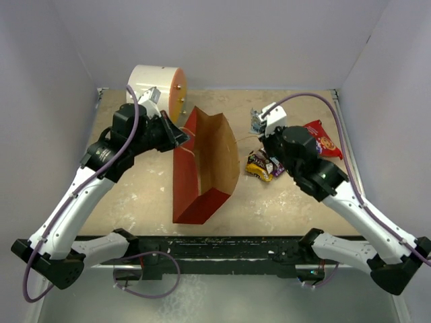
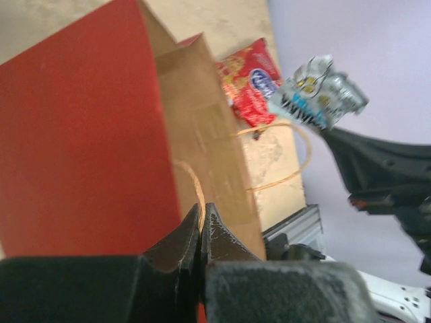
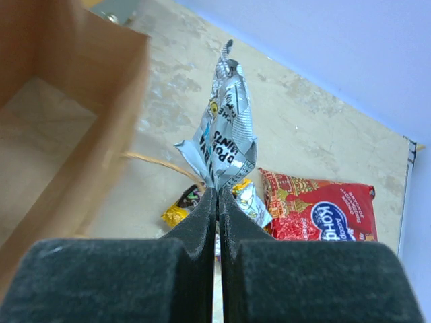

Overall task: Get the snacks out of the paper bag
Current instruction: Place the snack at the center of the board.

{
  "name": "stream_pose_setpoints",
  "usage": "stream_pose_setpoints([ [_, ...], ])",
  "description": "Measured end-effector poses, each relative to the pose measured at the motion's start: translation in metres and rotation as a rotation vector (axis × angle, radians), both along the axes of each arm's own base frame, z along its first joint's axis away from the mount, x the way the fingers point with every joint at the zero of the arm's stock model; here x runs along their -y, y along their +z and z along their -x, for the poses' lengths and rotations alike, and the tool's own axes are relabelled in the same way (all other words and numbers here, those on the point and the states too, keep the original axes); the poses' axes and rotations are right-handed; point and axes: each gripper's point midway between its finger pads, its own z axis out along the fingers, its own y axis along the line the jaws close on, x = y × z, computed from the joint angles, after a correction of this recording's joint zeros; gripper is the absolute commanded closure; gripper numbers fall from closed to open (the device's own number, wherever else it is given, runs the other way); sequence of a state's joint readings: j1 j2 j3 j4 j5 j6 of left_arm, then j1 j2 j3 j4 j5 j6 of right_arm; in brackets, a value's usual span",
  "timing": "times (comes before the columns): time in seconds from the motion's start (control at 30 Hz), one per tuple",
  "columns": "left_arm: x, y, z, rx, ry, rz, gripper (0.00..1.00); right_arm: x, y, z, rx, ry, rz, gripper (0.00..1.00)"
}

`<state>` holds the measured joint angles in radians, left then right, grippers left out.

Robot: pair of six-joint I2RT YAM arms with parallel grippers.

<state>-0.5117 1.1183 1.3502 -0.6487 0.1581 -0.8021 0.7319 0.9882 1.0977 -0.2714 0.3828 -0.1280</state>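
Silver packet (image 3: 225,134) straight out from pinching right jaws; left jaws tight on cord (image 2: 192,178).

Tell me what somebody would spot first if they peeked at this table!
The big red paper bag in the middle of the table grabs the eye, its mouth open and brown inside showing, with the left gripper pinching its cord handle. Just right of it, the right gripper holds a crinkly silver packet up in the air. A red snack bag and a yellow-purple packet lie on the table nearby.
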Motion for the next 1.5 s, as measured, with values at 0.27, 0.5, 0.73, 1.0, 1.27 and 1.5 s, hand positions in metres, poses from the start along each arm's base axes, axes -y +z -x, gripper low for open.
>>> stream_pose_setpoints([
  [0.27,-0.054,-0.029,0.022,-0.074,0.166,-0.135,0.97,0.018,-0.02,-0.045,-0.076,-0.034,-0.073,1.0],
  [0.5,-0.076,-0.035,0.034,-0.082,0.221,-0.203,0.87,0.048,-0.108,-0.046,-0.265,-0.084,-0.196,1.0],
  [0.73,-0.079,-0.036,0.028,-0.087,0.213,-0.273,0.66,0.069,-0.163,-0.043,-0.392,-0.142,-0.393,1.0],
  [1.0,-0.082,-0.004,0.026,0.02,0.178,-0.296,0.34,0.089,-0.177,-0.061,-0.398,-0.195,-0.558,1.0],
  [1.27,-0.089,0.016,0.032,0.079,0.161,-0.33,0.01,0.103,-0.19,-0.059,-0.42,-0.243,-0.597,0.8],
  [1.5,-0.096,0.043,0.035,0.144,0.173,-0.333,0.01,0.111,-0.198,-0.056,-0.447,-0.289,-0.59,0.57],
])
